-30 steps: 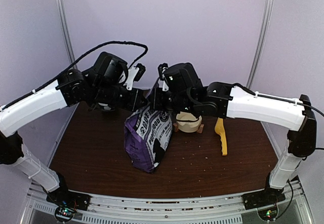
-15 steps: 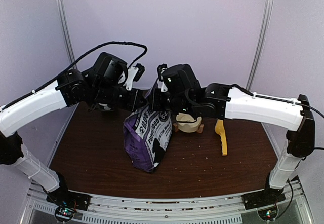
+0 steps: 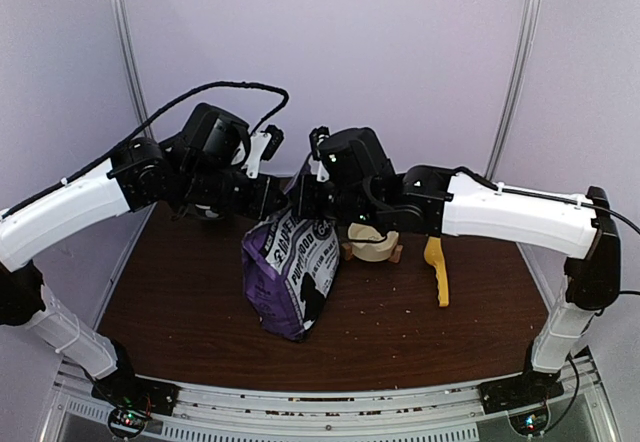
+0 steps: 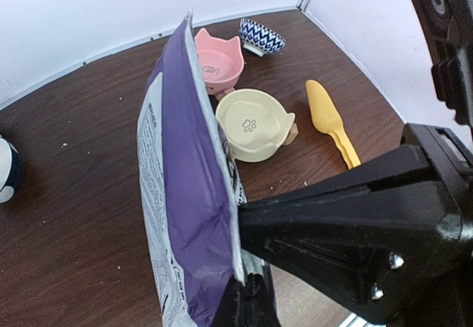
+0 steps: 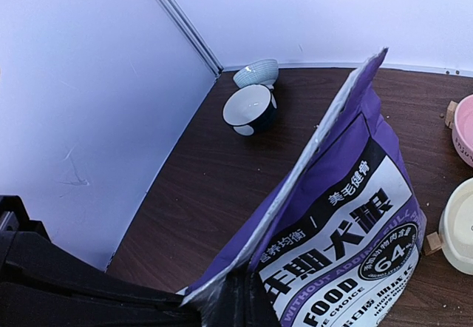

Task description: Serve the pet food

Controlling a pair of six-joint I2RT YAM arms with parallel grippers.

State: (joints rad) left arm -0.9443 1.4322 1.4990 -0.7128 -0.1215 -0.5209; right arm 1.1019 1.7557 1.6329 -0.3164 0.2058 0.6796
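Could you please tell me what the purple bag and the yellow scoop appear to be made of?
Purple bag: probably thin plastic film, slightly glossy, creasing softly. Yellow scoop: seemingly moulded plastic, smooth, one uniform colour.

What's inside the purple bag (image 3: 290, 272) is out of sight. In the top view its upper edge disappears between the left arm (image 3: 215, 177) and right arm (image 3: 365, 177), and the right arm covers part of the cream bowl (image 3: 372, 249). The right wrist view chops the pink bowl (image 5: 465, 131) at the right edge, and the left wrist view clips a dark bowl (image 4: 6, 168) at the left edge.
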